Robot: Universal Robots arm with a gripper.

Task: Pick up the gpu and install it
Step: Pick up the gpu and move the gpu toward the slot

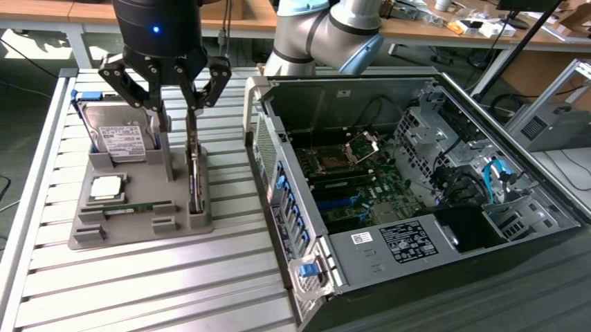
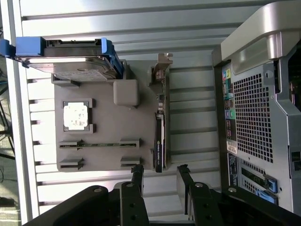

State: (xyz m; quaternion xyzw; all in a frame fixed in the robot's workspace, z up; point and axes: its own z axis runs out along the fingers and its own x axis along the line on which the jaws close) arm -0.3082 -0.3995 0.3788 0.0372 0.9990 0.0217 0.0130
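The gpu [image 1: 194,181] stands on its long edge in a slot of the grey parts fixture [image 1: 138,232]. In the exterior view it sits at the fixture's 3 o'clock side, at about 3 o'clock from the CPU [image 1: 106,187] and the slim green memory stick [image 1: 138,207], with the hard drive [image 1: 120,138] in its blue-railed cradle at about 10 o'clock from it. The gripper [image 1: 180,114] hangs at roughly 12 o'clock from the card, over its far end. In the wrist view the card [image 2: 160,127] shows edge-on, metal bracket at one end. It runs straight toward the gap of the gripper [image 2: 160,172], one finger [image 2: 137,173] to each side of its line. The fingers stand wide apart with clear space between each one and the card. They hold nothing, and I see no contact with the card or the fixture. In the wrist view the hard drive [image 2: 70,61], the CPU [image 2: 77,115], the memory stick [image 2: 99,145] and the fixture [image 2: 110,132] lie beside the card on the side away from the open computer case [image 2: 254,117]. In the exterior view the case [image 1: 397,173] lies on its side at 3 o'clock from the fixture, its motherboard exposed, and both rest on a slatted metal table [image 1: 138,290].
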